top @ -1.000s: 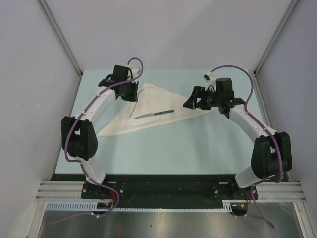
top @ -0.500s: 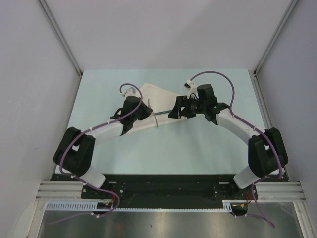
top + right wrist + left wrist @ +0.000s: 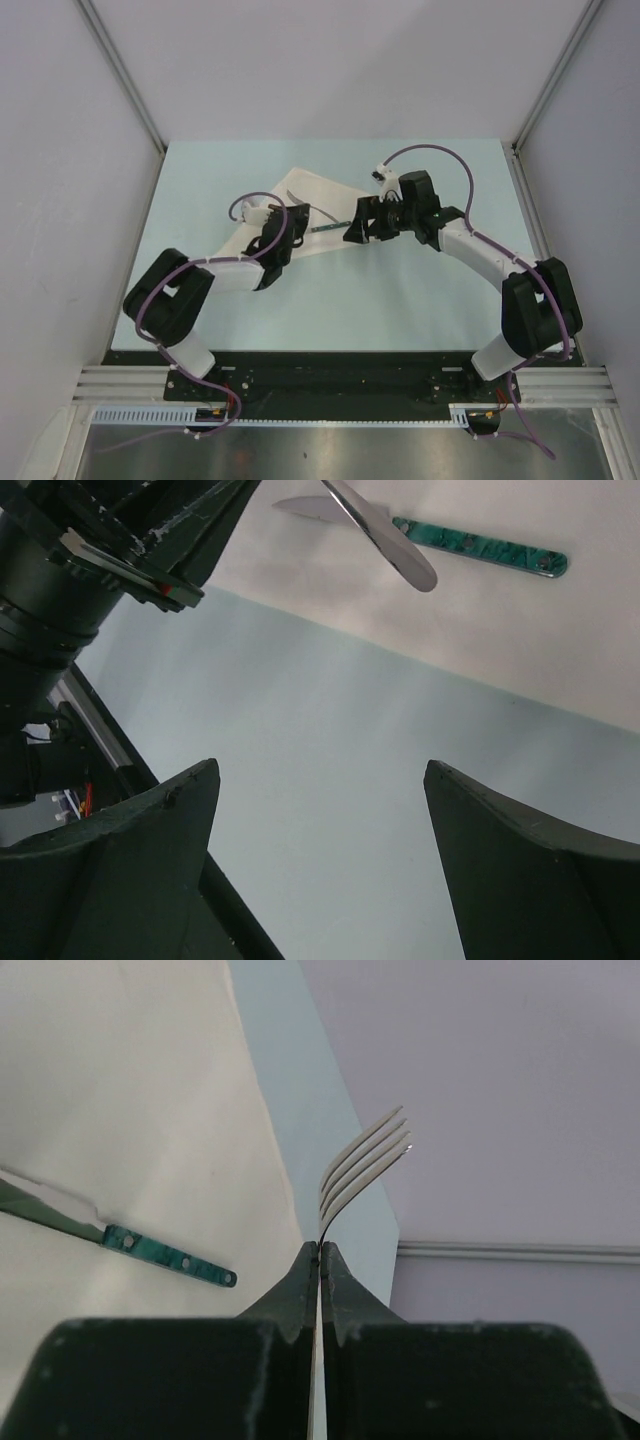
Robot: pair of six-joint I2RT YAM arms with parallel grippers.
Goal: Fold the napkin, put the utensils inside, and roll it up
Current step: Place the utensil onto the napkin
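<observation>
Both arms have closed in on the napkin (image 3: 318, 188) over the last second, while the cloth and the knife (image 3: 328, 228) on it lie where they did. The napkin sits folded to a triangle on the worktop (image 3: 400, 290). The knife rests flat across its middle, teal handle toward the napkin's right side.

Your left claw (image 3: 320, 1250) was at the napkin's far left corner and now hangs over its left half. It is pinched tight on a fork (image 3: 365, 1160), whose tines stick out past the fingertips and look clear of the cloth.

Your right claw (image 3: 320, 780) has come inward from the napkin's right corner. It hangs spread wide just off the napkin's near edge, close to the knife handle, and holds nothing.

I judge the fold done and one utensil already in place, with the fork on its way to join it. You would want it laid alongside the knife, well inside the napkin's edges. Rolling has not begun, and the right claw looks placed to steady things or start it.
</observation>
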